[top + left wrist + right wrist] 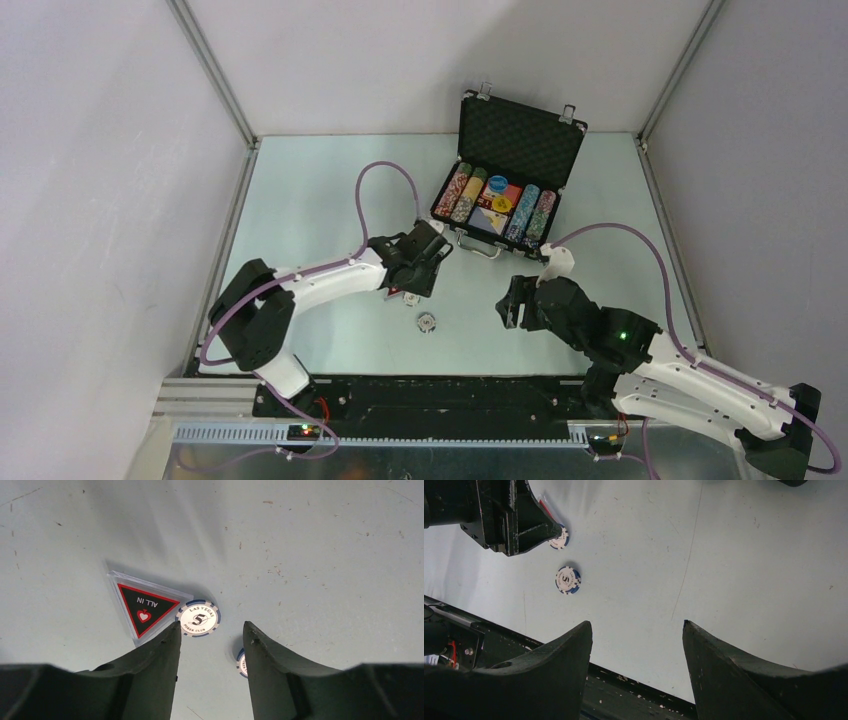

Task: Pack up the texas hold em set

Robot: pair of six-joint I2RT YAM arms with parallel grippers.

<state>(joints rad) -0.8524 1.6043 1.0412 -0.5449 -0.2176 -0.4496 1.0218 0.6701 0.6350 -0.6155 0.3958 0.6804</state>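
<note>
The black briefcase (523, 137) stands open at the back of the table, with rows of poker chips (460, 193), a blue disc (497, 184) and a yellow disc (501, 204) in its tray. My left gripper (211, 627) is open just above the table, with nothing between its fingers. Ahead of its left fingertip lie the dark triangular "ALL IN" piece (145, 607) and a white-and-blue chip (198, 618). Another chip (242, 662) is half hidden behind its right finger. A chip (426, 322) lies loose in front of the left gripper (412, 285). My right gripper (636, 625) hangs open and holds nothing.
The black base rail (430, 395) runs along the near table edge, below the right gripper (512, 305). Purple cables (385, 170) loop over both arms. Metal frame posts (215, 75) and white walls enclose the table. In the right wrist view, two chips (568, 580) lie by the left gripper (509, 515).
</note>
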